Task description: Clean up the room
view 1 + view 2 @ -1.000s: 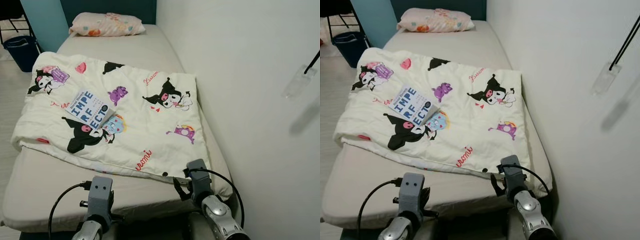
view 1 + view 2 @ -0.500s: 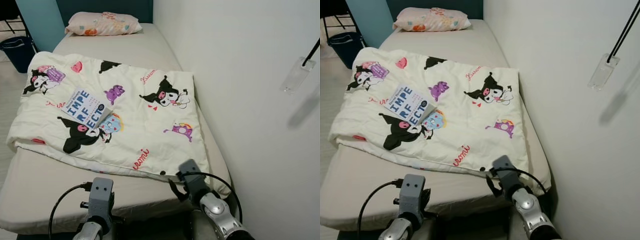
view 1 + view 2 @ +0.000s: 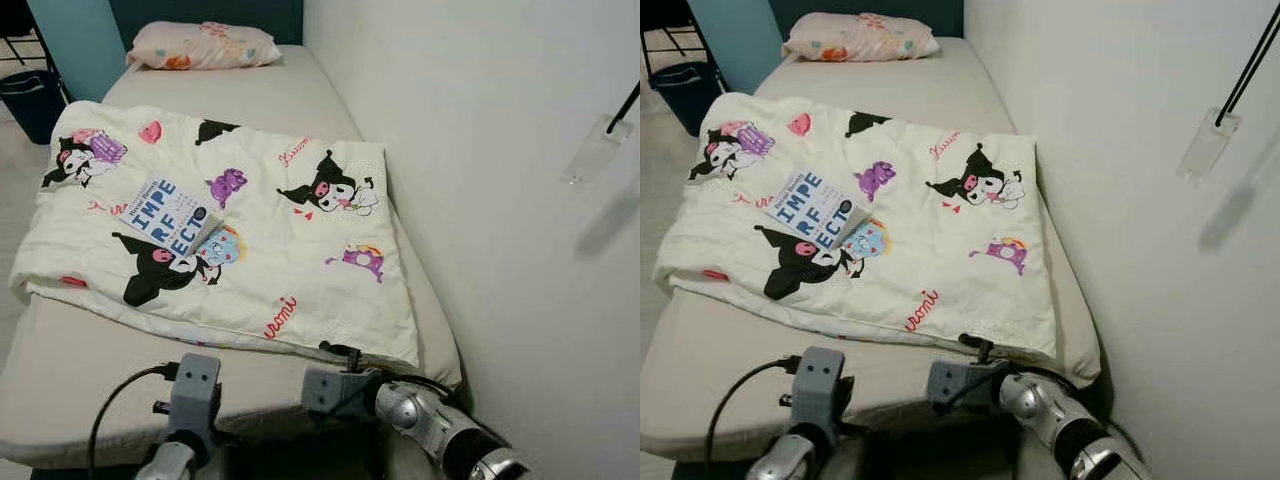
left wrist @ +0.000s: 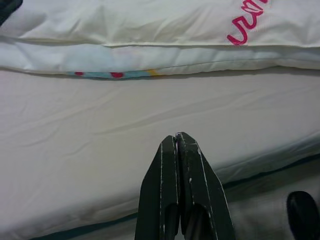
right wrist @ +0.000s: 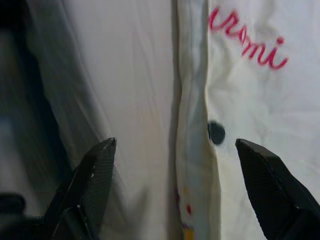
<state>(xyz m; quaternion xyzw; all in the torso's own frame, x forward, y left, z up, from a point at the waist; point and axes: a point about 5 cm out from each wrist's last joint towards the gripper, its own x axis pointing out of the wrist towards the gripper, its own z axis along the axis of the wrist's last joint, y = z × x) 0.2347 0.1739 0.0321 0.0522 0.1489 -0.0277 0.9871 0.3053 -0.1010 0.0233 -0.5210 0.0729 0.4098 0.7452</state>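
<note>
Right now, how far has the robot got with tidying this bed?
Little looks done: the cream cartoon-print quilt lies rumpled across the beige mattress, and a white book with blue letters lies on it. In hand: the right gripper, open, straddles the quilt's near edge, seemingly about to grasp it. The left gripper is shut over the mattress. Left: straightening the quilt, probably moving the book.

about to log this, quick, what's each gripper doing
Left gripper: closed, holding nothing, over the bare mattress.
Right gripper: open, straddling the blanket edge.
</note>
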